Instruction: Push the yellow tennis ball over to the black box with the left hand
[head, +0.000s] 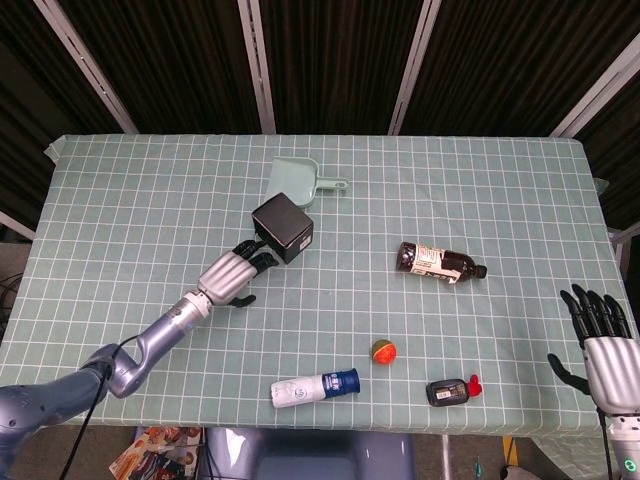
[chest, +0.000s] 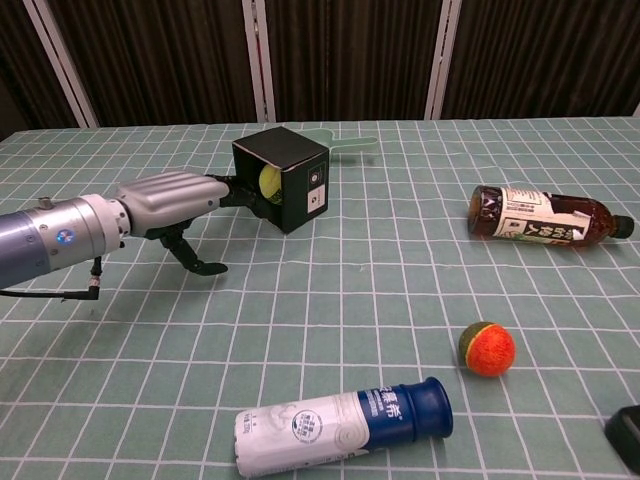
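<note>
The black box (head: 283, 228) (chest: 285, 177) lies on its side with its opening facing my left hand. The yellow tennis ball (chest: 268, 180) sits inside that opening; the head view hides it behind the box. My left hand (head: 232, 274) (chest: 172, 198) lies low on the cloth just left of the box, fingers stretched toward the opening, thumb hanging down, holding nothing. My right hand (head: 600, 334) hovers open at the table's right front edge, far from the box.
A teal dustpan (head: 297, 181) lies behind the box. A brown bottle (head: 441, 263) (chest: 545, 219) lies to the right. An orange-green ball (head: 383, 350) (chest: 487, 348), a white-blue bottle (head: 314, 388) (chest: 343, 426) and a black device (head: 449, 391) sit near the front edge.
</note>
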